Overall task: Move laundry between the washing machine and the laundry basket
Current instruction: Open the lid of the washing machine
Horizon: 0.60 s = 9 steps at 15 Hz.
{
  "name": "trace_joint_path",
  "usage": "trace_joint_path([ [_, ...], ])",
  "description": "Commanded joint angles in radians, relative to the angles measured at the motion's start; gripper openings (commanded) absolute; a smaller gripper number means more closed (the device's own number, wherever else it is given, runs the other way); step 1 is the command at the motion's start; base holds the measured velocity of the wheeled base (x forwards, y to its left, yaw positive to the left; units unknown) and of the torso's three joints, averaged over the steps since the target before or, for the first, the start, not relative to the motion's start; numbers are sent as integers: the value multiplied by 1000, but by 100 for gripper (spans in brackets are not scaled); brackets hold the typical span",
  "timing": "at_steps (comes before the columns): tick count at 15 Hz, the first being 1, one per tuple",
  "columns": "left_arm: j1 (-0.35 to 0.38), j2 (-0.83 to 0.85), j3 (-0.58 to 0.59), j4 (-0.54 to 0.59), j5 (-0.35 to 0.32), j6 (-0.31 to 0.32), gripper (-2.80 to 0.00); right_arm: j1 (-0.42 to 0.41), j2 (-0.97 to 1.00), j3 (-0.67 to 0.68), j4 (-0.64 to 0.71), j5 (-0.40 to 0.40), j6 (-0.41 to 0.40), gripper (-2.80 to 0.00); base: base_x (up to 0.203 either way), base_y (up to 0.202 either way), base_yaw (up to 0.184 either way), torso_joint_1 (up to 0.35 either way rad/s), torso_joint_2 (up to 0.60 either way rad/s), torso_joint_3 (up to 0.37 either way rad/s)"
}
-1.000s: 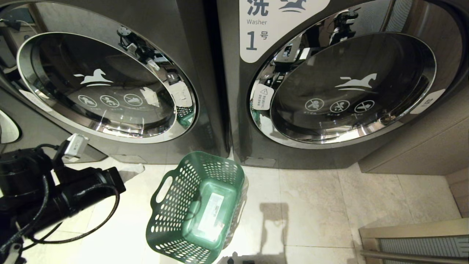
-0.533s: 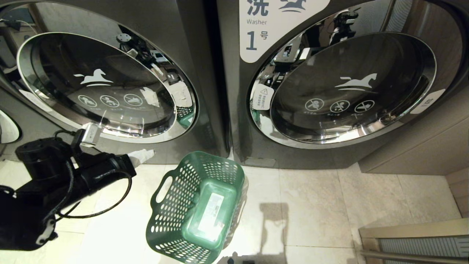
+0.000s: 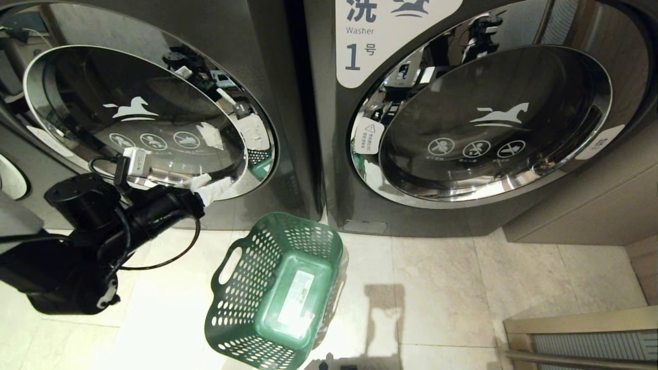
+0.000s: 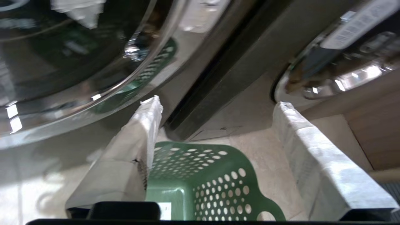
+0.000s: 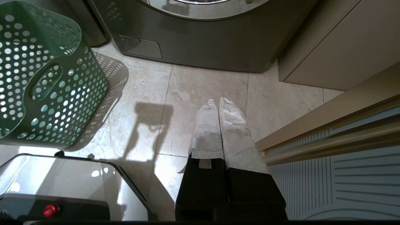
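Observation:
The washing machine (image 3: 149, 118) on the left is dark grey, and its round chrome-rimmed door with a white horse logo is closed. The green perforated laundry basket (image 3: 241, 288) stands on the floor tiles in front of it, holding only a white sticker on its base. No laundry is in view. My left gripper (image 3: 213, 186) hangs open and empty at the lower right rim of that door, above and left of the basket. The left wrist view shows the door glass (image 4: 62, 62), the basket (image 4: 218, 175) and the wide-open left gripper (image 4: 217, 103). My right gripper (image 5: 218, 100) is shut over bare floor, right of the basket (image 5: 62, 93).
A like machine marked Washer 1 (image 3: 493, 118) stands to the right, door closed. A beige cabinet (image 3: 591, 205) adjoins it, and a ribbed panel with a rail (image 3: 581, 334) lies at the lower right. My own base (image 5: 62, 184) sits just this side of the basket.
My left arm has reached forward to the washer door's lower rim. Its white-wrapped fingers have spread apart. The basket has stayed put.

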Motion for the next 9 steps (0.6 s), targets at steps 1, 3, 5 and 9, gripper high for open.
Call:
trace_joint_path([
  [1,-2,41,-6,-45,-43,-2,0,0,2,-1,1,1,-1,-280,0,0,0,0,0,0],
  [3,-3,34,-6,-51,-77,-2,0,0,2,0,0,1,-1,-280,0,0,0,0,0,0],
  [5,0,28,-10,-55,-137,-3,0,0,2,1,0,1,-1,-280,0,0,0,0,0,0],
  [9,-6,67,-61,-77,-159,8,0,0,1,1,1,1,-1,-280,0,0,0,0,0,0],
])
